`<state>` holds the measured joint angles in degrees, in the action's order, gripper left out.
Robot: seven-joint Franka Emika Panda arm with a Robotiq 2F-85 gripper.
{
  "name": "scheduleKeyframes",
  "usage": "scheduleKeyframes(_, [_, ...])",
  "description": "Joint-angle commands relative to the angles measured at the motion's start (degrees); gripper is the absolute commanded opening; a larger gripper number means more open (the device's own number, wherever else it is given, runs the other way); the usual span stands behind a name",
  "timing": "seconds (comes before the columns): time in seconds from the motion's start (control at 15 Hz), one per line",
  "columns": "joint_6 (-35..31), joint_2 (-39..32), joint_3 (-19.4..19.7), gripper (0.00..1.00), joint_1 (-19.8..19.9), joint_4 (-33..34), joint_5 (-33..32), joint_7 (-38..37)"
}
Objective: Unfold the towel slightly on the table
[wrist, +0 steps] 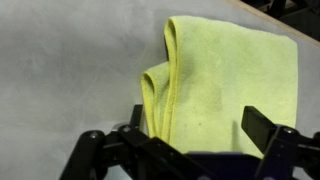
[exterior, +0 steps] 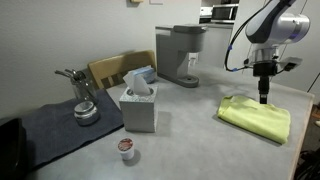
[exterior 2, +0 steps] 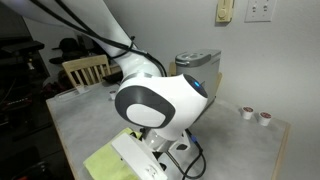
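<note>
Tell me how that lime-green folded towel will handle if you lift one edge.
The soft lime yellow-green cloth towel is probably floppy: its folded edge curls in loose layers. It looks light, lying thin on the smooth light grey table. Pushed, it may slide rather than unfold.

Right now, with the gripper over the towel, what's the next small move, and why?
Probably lower the gripper onto the towel's folded edge. In the wrist view the jaws stand open and empty above the cloth, and the doubled-over layer lies just ahead of them, so descending there should let it pinch the top layer.
</note>
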<state>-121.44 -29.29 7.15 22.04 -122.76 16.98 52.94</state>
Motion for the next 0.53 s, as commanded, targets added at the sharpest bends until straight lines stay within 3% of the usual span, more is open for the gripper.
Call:
scheduleKeyframes(0.0, [0.0, 0.6, -1.5, 1.00, 2.2, 0.5, 2.7, 2.3])
scheduleKeyframes(0.47, [0.7, 1.3, -1.8, 1.00, 2.2, -0.6, 4.0, 3.0])
